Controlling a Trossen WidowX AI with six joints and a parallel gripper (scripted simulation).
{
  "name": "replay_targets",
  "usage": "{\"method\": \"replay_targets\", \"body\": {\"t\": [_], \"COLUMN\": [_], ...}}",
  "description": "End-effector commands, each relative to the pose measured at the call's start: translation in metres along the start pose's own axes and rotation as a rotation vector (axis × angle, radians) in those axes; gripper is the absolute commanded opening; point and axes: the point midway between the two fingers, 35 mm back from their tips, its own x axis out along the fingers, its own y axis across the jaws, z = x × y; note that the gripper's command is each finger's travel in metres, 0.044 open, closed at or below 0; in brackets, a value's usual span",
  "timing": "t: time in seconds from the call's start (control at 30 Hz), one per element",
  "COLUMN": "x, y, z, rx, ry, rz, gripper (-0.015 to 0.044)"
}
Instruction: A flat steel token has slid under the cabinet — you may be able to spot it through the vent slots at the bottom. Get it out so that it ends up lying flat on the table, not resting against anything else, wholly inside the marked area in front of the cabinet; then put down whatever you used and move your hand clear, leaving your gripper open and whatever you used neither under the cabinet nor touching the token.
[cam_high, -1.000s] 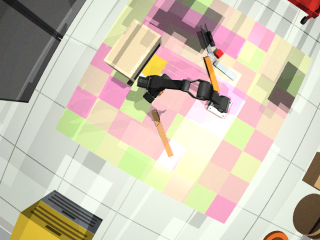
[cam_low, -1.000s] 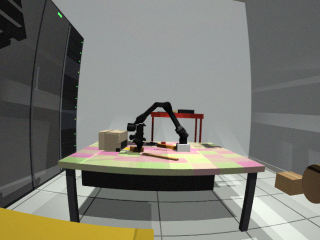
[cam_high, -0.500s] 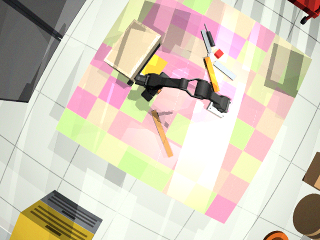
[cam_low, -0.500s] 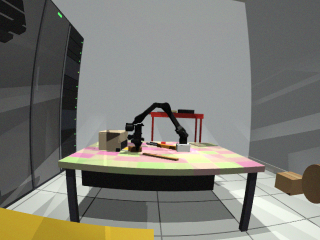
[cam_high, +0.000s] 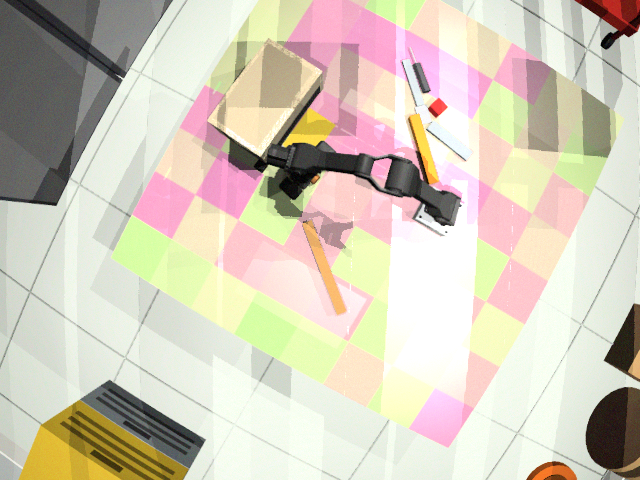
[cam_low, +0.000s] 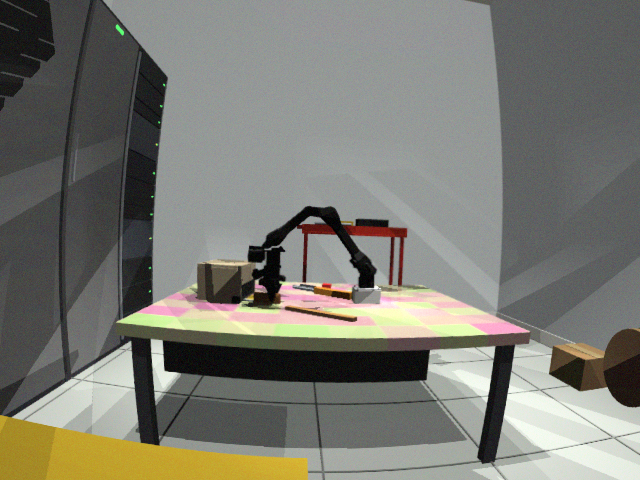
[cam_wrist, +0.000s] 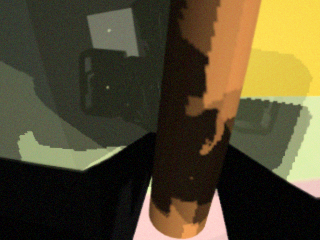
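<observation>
My gripper (cam_high: 298, 181) (cam_low: 271, 299) (cam_wrist: 185, 144) is shut on a round orange-brown handle (cam_wrist: 227, 55), low over the table just in front of the cabinet's near corner. The handle runs up through the wrist view; its far end is out of sight. The tan cabinet (cam_high: 268, 98) (cam_low: 222, 281) stands at the table's left. The yellow marked area (cam_high: 312, 126) (cam_wrist: 290, 40) lies against its front, partly hidden by the arm. The steel token cannot be made out. A pale grey square patch (cam_wrist: 114, 31) shows left of the handle; I cannot tell what it is.
An orange stick (cam_high: 323, 266) (cam_low: 320, 313) lies in front of the arm. Behind lie an orange bar (cam_high: 423, 149), pale metal strips (cam_high: 449, 141), a dark-handled screwdriver (cam_high: 422, 78) and a red cube (cam_high: 438, 107). The arm's base (cam_high: 431, 222) (cam_low: 366, 295) stands right of the gripper.
</observation>
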Motion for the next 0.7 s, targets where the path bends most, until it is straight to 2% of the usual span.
{"method": "replay_targets", "body": {"t": [0.0, 0.67], "x": [0.0, 0.001], "y": [-0.003, -0.023], "z": [0.004, 0.003], "rx": [0.0, 0.0], "ry": [-0.004, -0.004], "rz": [0.0, -0.001], "gripper": [0.0, 0.0]}}
